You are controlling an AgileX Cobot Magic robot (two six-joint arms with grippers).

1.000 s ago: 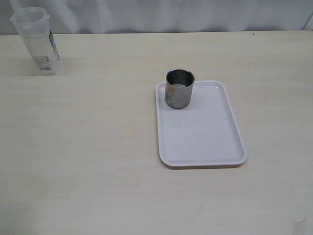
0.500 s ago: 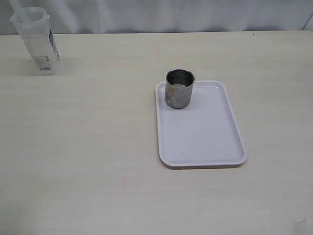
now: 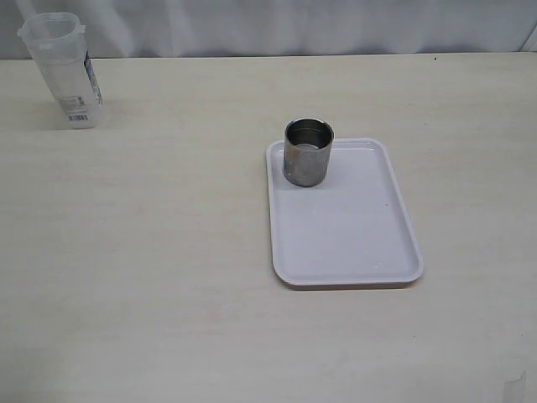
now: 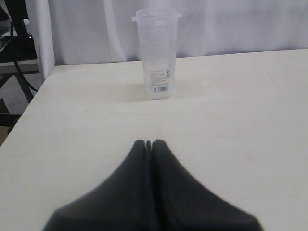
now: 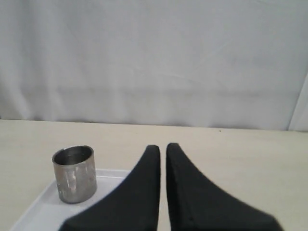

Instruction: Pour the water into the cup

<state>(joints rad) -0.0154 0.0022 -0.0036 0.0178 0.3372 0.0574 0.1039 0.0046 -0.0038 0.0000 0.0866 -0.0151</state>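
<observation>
The steel cup [image 3: 308, 151] stands upright at the far left corner of a white tray [image 3: 352, 243]. It also shows in the right wrist view [image 5: 73, 173], ahead of and to one side of my right gripper [image 5: 163, 146], whose jaws are nearly together and empty. A tall translucent plastic container [image 3: 63, 71] with a white label stands at the table's far left. In the left wrist view the container [image 4: 156, 53] stands straight ahead of my left gripper [image 4: 148, 142], which is shut, empty and well short of it. I cannot make out any water. Neither gripper shows in the exterior view.
The tray [image 5: 38, 207] is bare apart from the cup. A white curtain [image 3: 277, 25] hangs behind the table's far edge. In the left wrist view the table's side edge [image 4: 26, 115] runs well to the left of the container, with a dark frame and cables [image 4: 14, 48] beyond.
</observation>
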